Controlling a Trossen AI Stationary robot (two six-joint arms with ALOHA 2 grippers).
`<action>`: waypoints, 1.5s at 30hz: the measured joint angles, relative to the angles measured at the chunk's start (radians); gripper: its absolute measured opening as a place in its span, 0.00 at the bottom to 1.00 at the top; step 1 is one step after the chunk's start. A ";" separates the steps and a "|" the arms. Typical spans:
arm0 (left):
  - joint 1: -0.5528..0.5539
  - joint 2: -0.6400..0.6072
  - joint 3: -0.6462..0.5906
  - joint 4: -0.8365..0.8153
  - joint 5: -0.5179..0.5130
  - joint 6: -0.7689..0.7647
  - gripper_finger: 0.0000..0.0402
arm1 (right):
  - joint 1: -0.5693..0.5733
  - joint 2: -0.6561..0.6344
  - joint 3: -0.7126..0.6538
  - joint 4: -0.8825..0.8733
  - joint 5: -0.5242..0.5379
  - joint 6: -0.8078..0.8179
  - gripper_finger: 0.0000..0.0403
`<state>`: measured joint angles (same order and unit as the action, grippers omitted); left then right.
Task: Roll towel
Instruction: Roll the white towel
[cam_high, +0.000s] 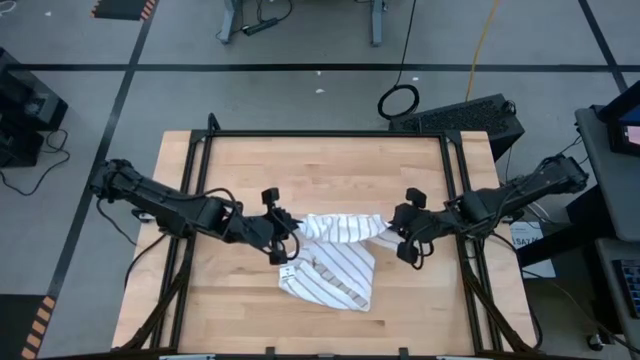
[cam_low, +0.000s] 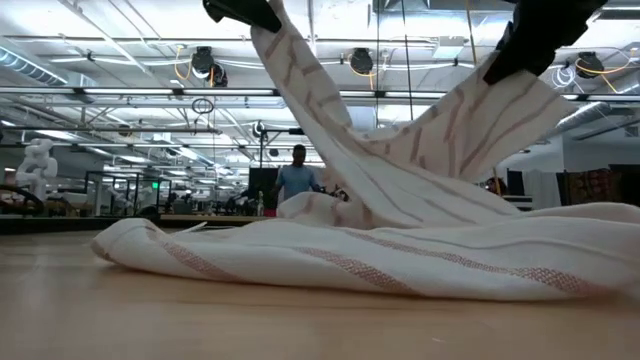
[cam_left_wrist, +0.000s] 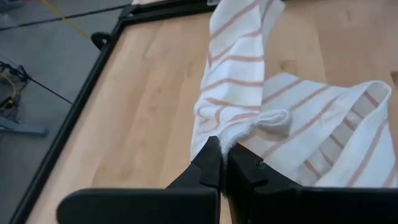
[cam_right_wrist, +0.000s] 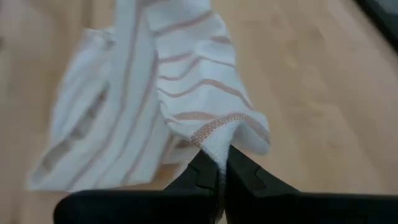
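Top-down: towel (cam_high: 335, 268) at mid-desk (cam_high: 320, 165), striped, crumpled, far edge lifted into a band between both grippers. Left gripper (cam_high: 288, 232) at band's left end, right gripper (cam_high: 392, 228) at right end, each clamped on the cloth. Lower part lying flat toward near edge, small white tag (cam_high: 288, 270) at its left corner. Dark frame around desk. Cable coil (cam_high: 399, 100) on floor beyond far edge.
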<state>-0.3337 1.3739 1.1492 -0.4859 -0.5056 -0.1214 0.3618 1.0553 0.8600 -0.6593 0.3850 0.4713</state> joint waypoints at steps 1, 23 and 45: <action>-0.005 0.000 0.000 -0.006 0.000 -0.007 0.02 | 0.000 0.002 0.000 0.007 -0.002 0.015 0.01; 0.011 0.000 0.000 -0.047 -0.030 -0.082 0.02 | -0.081 0.073 -0.001 -0.188 -0.075 0.193 0.32; 0.013 0.000 -0.001 -0.052 -0.031 -0.048 0.02 | 0.313 0.080 -0.380 0.057 0.013 0.845 0.52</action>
<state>-0.3210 1.3743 1.1484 -0.5375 -0.5362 -0.1690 0.6748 1.1350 0.4804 -0.6027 0.3984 1.3165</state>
